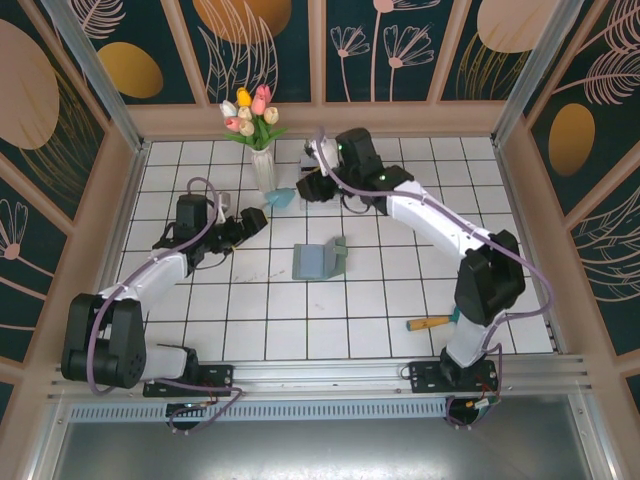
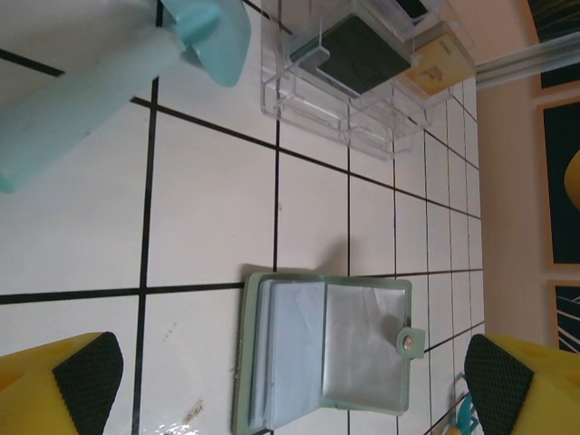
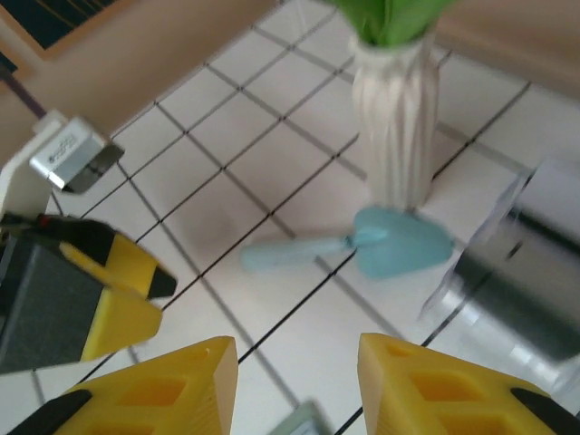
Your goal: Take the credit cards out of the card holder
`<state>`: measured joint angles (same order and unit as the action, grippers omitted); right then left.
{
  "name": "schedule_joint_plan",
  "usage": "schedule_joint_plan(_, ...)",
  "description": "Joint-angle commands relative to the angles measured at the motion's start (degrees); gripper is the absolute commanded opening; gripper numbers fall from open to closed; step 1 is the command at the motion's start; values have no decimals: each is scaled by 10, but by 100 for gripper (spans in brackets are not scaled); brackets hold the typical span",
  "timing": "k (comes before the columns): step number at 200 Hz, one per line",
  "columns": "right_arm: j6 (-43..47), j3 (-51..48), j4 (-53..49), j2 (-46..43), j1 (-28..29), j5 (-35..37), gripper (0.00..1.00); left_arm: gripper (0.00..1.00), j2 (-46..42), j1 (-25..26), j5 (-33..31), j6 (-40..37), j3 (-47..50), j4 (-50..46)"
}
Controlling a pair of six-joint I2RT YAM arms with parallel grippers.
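1 card holder [image 1: 320, 261] lies open, blue-grey inside up, about mid-table, between the two arms and touching neither. From the left wrist, the sage-green border frames it and 1 snap tab [image 2: 410, 342] sticks out from one edge. From the top, one flap looks slightly raised. The credit cards can't be made out in the slots, so there is no count from the holder.

Left gripper [image 1: 250, 225] is near the holder and apart from it. Its 2 fingers [image 2: 84, 377] are spread wide at the bottom corners of its wrist view, with nothing between them.

Right gripper [image 3: 297, 381] is at the back of the table near the vase. Its 2 yellow fingers [image 3: 168, 385] are parted with a gap and hold nothing.

1 clear compartment box [image 2: 349, 109] sits beyond the holder. 1 dark flat rectangle [image 2: 358, 53] lies in one compartment and 1 tan piece [image 2: 441, 62] in the next. Can't tell whether either is a card.

1 light-blue scoop [image 1: 281, 198] lies just beside the foot of the 1 white ribbed vase [image 1: 264, 170]. The vase stands upright with a bunch of tulips [image 1: 248, 112]. The heads overlap, so the count is unclear.

1 tool with a wooden handle [image 1: 428, 323] lies near the right arm's base, well apart from the holder.
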<state>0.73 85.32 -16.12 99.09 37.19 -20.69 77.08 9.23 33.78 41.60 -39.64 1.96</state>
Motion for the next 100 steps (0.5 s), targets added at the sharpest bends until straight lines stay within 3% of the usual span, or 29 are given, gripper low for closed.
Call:
schedule_joint_plan(1,-178,-74,32,-54,36,46,42,98,-11,12,-3,5,12,19)
schedule_joint_plan(32,-334,-150,29,-81,55,120,43,98,-12,24,-17,11,21,27)
schedule_joint_plan(100,-420,-234,21,-66,77,137,50,98,23,43,-9,7,1,31)
